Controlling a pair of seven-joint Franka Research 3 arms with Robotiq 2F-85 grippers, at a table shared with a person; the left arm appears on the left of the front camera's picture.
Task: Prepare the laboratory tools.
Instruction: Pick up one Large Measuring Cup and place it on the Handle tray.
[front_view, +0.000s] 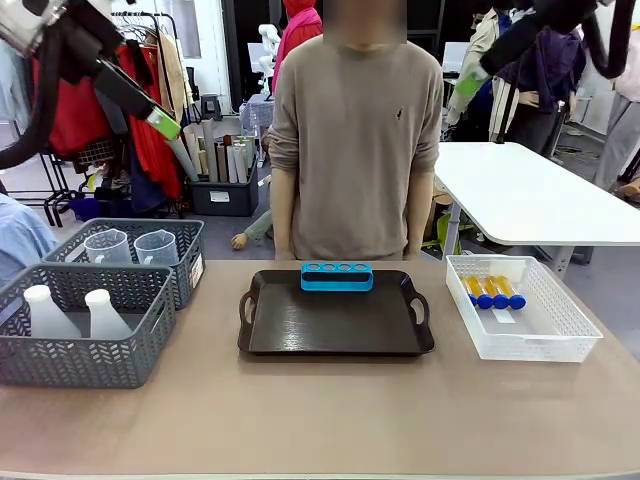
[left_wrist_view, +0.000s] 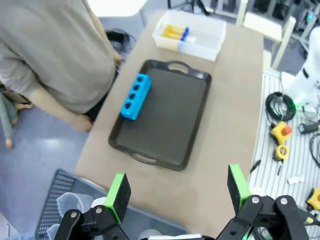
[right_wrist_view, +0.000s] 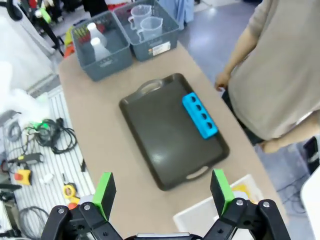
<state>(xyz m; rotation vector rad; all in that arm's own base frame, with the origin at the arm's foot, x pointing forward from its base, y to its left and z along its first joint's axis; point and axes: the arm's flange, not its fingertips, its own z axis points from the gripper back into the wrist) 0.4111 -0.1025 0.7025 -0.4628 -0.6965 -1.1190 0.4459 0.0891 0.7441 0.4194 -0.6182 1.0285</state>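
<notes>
Left gripper (left_wrist_view: 177, 192) and right gripper (right_wrist_view: 162, 190) hang high above the table, jaws wide apart, holding nothing. 2 flasks (front_view: 103, 312) stand in the near grey basket (front_view: 80, 365). 2 beakers (front_view: 155, 247) stand in the far grey basket (front_view: 180, 287), whose label is unreadable. Tubes (front_view: 493, 291) lie in the white basket (front_view: 560, 335).

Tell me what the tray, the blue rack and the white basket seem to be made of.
The tray looks like dark brown plastic, semi-gloss: its face catches soft reflections. The rack is probably moulded plastic, matte, evenly bright blue. The basket seems white plastic, with thin moulded lattice walls.
</notes>
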